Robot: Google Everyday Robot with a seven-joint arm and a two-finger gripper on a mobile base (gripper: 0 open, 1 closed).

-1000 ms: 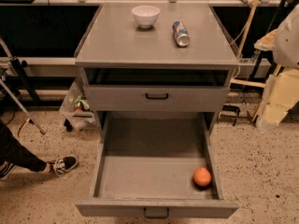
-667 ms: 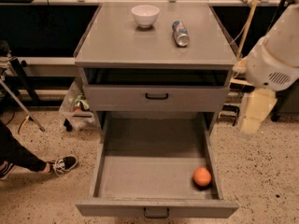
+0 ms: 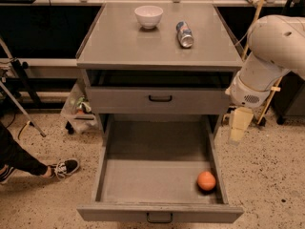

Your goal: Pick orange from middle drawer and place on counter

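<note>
The orange [image 3: 206, 181] lies on the floor of the middle drawer [image 3: 143, 175], in its front right corner. The drawer is pulled fully open, with a dark handle at its front. The counter [image 3: 124, 42] is the flat grey top of the cabinet. My white arm comes in from the right, and my gripper [image 3: 237, 131] hangs pointing down just outside the drawer's right wall, above and to the right of the orange, touching nothing.
A white bowl [image 3: 148, 16] and a silver-and-blue can [image 3: 185, 34] lying on its side sit at the back of the counter. The shallower drawer [image 3: 159, 99] above is pushed in. A person's leg and shoe [image 3: 62, 167] are on the floor at left.
My arm has swung in from the right edge toward the cabinet, and the gripper has come lower, beside the open drawer. The orange has not moved.
</note>
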